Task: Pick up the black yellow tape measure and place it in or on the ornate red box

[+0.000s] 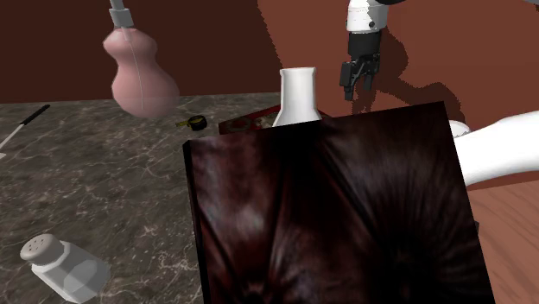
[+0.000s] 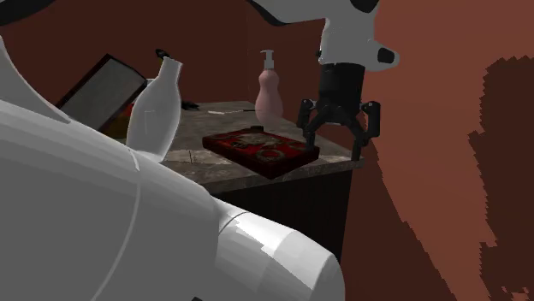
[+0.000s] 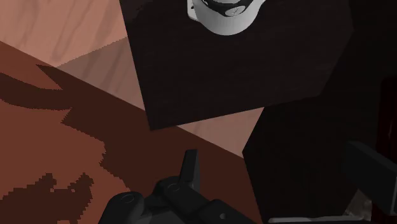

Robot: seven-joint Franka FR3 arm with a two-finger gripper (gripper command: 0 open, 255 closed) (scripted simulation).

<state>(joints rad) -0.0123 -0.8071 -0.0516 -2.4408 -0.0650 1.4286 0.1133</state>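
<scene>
1. Dark marble counter [image 1: 104, 190], reddish-brown walls behind. A dark panel blocks much of the shoulder view's lower right.
2. Gripper [image 1: 357, 86] hangs in the air w/ jaws spread, holding nothing. In the second exterior view it hovers off the counter's edge, just past the red box [image 2: 261, 147].
3. Tape measure [image 1: 197, 123], black w/ yellow, sits on the counter between the pink dispenser bottle [image 1: 138, 73] and the white bottle [image 1: 298, 95], near the red box. Well apart from the gripper, so the pick isn't begun yet, by my read.
4. Step in hand = reach to the tape measure. To do it well, IMO:
   - Cross above the red box and white bottle w/ clearance, as the tall bottle stands close to the likely path.
   - Come down from above w/ jaws wide, centred on the tape's body.
   - Close only once both fingers flank it.
   - It's small and low, so a shallow descent may clip an edge and skate it away.
5. Views differ:
   - Shoulder view gives the tape measure and its neighbours, but the dark panel hides most of the red box.
   - Second exterior view gives the box's whole ornate lid and the gripper's height vs. the counter. The tape's spot lies just behind the red box there.
   - Wrist view has the fingers [image 3: 189, 170] apart w/ nothing between, looking at the floor and the stand. That suggests the hand isn't over the worktop.
</scene>
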